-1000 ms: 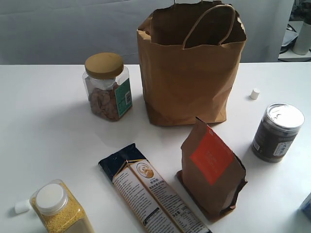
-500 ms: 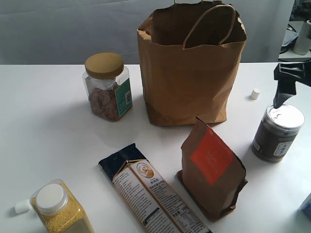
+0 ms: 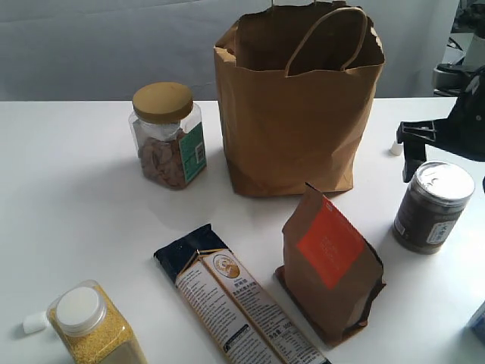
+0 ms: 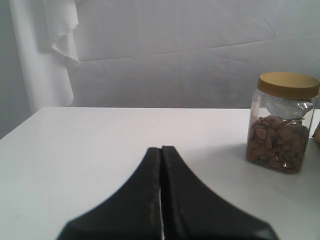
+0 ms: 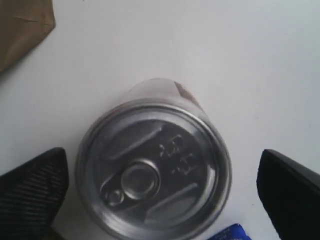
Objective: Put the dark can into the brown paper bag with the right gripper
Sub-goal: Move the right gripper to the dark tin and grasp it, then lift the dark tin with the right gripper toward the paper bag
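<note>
1. Near the left edge of the table [image 3: 76, 197], the left gripper [image 4: 161, 150] has its two fingers pressed together and holds nothing. It probably waits aside, because the task belongs to the other arm.
2. Toward the far edge, the gold-lidded jar [image 3: 168, 136] stands near the brown paper bag [image 3: 292, 114]. The bag is upright with its mouth open, so a thing can go in from above.
3. Close to the right edge, the dark can [image 3: 433, 206] stands upright on the table, apart from the bag and not yet lifted.
4. Over the can, the right gripper [image 5: 160, 187] is spread wide, with one finger on each side of the lid and neither touching it. This looks like preparation for a grasp.
5. One second ago this gripper was not in the exterior view. Half a second ago its finger hung over the lid, and now it is beside the can.
</note>
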Controlling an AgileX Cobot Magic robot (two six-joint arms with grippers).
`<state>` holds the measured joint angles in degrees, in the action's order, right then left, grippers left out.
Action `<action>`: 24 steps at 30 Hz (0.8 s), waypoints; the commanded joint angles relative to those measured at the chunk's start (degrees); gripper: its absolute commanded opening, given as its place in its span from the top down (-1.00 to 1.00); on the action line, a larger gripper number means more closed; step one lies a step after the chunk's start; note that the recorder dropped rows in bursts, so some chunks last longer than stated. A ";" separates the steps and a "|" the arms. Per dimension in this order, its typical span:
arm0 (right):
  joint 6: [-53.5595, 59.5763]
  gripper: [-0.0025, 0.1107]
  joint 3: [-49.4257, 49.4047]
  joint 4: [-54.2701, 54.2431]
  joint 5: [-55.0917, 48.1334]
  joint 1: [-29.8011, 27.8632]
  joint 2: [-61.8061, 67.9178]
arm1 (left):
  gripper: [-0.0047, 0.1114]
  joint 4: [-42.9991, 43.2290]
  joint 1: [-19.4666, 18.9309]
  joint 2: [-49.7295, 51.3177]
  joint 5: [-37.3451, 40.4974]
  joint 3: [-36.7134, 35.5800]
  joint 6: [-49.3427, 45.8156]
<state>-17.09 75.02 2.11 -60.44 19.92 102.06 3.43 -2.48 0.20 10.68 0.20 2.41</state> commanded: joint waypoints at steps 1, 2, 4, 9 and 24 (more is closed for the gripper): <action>-0.13 -0.54 0.42 0.86 3.05 0.11 3.01 | 0.92 0.15 0.35 -0.20 -0.17 -0.20 0.20; -0.13 -0.16 0.42 0.86 3.35 0.11 3.16 | 0.92 0.15 0.35 -0.20 -0.17 -0.20 0.20; -0.25 0.61 0.42 0.86 3.25 0.11 3.02 | 0.92 0.15 0.35 -0.20 -0.17 -0.20 0.20; -0.87 0.96 -1.68 3.10 8.91 2.23 -4.42 | 0.92 0.15 0.35 -0.20 -0.17 -0.20 0.20; -19.33 0.96 -15.55 22.90 49.23 8.14 -34.91 | 0.92 0.15 0.35 -0.20 -0.17 -0.20 0.20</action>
<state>-35.57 59.16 23.26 -20.43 27.85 67.56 3.43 -2.48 0.20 10.68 0.20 2.41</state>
